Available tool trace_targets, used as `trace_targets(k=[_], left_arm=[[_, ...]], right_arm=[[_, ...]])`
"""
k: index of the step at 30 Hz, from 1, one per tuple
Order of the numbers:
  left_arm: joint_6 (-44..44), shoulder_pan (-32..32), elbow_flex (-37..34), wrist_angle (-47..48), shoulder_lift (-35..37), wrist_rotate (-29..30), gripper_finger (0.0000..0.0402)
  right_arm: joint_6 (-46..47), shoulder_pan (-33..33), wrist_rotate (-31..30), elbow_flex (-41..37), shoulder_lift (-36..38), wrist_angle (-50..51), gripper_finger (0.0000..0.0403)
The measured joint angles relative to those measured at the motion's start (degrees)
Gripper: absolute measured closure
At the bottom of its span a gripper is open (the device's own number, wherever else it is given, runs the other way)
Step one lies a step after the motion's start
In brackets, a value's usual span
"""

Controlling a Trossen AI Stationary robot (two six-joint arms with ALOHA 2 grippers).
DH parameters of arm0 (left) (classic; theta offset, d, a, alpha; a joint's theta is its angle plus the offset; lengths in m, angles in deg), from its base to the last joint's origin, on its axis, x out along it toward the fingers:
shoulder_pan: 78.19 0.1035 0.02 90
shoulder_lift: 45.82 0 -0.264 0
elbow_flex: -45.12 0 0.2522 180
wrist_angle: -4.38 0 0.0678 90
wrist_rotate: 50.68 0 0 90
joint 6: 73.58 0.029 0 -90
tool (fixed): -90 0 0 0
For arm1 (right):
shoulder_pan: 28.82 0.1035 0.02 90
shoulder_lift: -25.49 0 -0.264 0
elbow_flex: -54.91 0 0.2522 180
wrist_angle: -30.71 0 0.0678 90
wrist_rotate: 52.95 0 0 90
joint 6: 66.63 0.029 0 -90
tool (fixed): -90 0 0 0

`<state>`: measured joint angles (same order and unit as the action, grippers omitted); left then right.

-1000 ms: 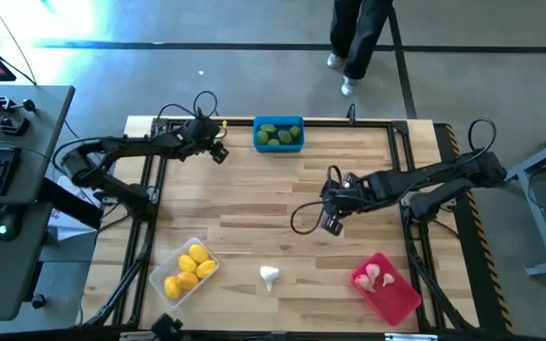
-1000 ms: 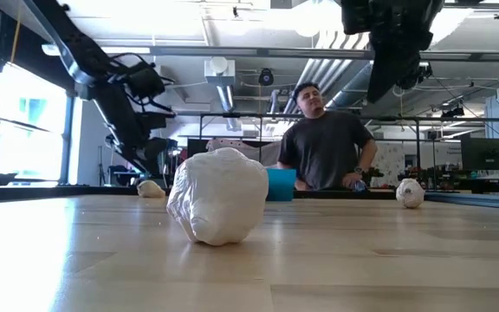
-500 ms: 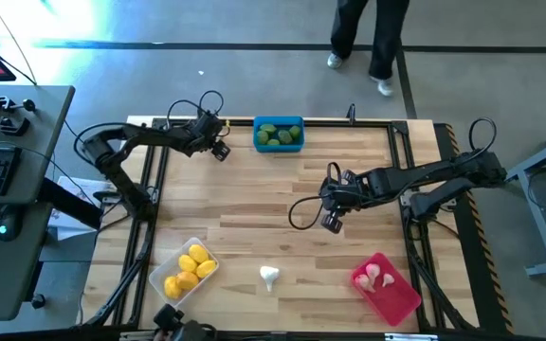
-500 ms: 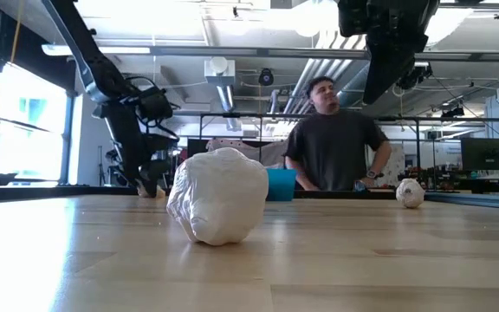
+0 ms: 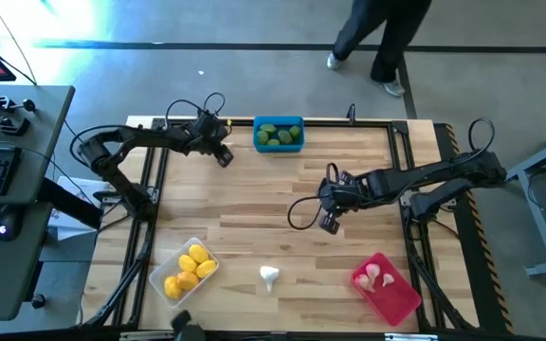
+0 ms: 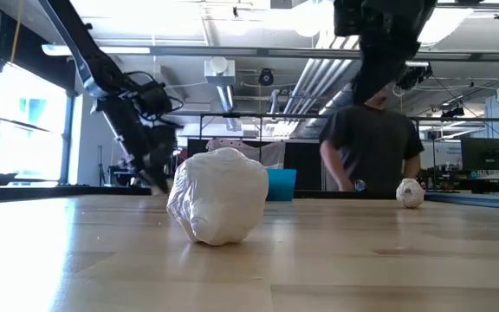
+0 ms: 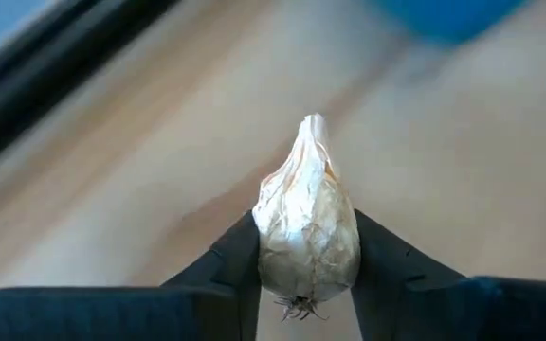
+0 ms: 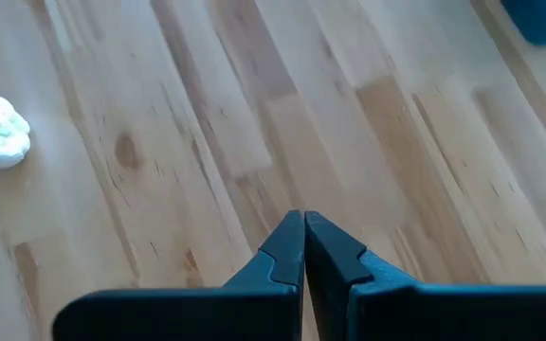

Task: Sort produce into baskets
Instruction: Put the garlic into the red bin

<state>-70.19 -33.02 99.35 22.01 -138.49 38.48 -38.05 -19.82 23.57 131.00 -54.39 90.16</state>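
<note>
Left wrist view alone shows the left gripper (image 7: 306,270) clamped on a garlic bulb (image 7: 307,237); from above it sits by the blue bin (image 5: 279,134), bulb hidden. Right wrist view: right gripper (image 8: 303,248) with jaws together over bare worktop (image 5: 254,204). Blue bin holds green pieces (image 5: 273,134); clear bin (image 5: 187,272), lemons (image 5: 190,267); red bin (image 5: 387,288), three bulbs (image 5: 373,276). Loose bulb (image 5: 269,276) between clear and red bins.

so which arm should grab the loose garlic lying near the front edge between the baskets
The right. Its gripper is shut on nothing and hangs over mid-table, nearer the loose garlic bulb and the red basket. The left gripper already holds a garlic bulb by the blue basket.
</note>
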Motion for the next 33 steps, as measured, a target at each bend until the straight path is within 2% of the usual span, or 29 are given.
trace_targets(k=[3,8,11,14,19,24,28,33], left_arm=[[-0.66,-1.65,-1.18,-3.98,1.87,-10.87,0.0309],[-2.08,-4.47,-3.02,-9.17,3.10,-26.72,0.0305],[-5.75,-5.95,-4.68,-15.18,3.22,-36.78,0.0306],[-11.42,-7.69,-5.16,-19.64,3.22,-43.72,0.0306],[-19.83,-12.54,-5.16,-28.02,3.22,-48.95,0.0306],[-24.57,-17.82,-5.16,-38.24,3.22,-51.00,0.0306],[-26.41,-20.86,-5.03,-44.75,3.22,-49.70,0.0306],[-25.37,-24.31,-2.38,-44.99,3.22,-46.81,0.0306]], right_arm=[[-3.30,-0.29,0.42,-5.12,-0.02,-10.76,0.0403],[-6.28,-1.15,1.09,-16.45,-0.09,-39.72,0.0403],[-9.59,-1.15,-4.67,-21.81,-0.09,-56.05,0.0398],[-14.55,-1.22,-9.49,-24.09,-0.09,-64.49,0.0376],[-22.09,-2.59,-10.10,-24.09,-0.81,-72.59,0.0299],[-22.78,-4.60,-7.09,-24.09,-1.58,-77.24,0.0229],[-21.16,-5.34,-5.74,-24.09,-1.60,-77.69,0.0206],[-24.76,-5.21,-3.85,-24.09,-1.62,-82.80,0.0203]])
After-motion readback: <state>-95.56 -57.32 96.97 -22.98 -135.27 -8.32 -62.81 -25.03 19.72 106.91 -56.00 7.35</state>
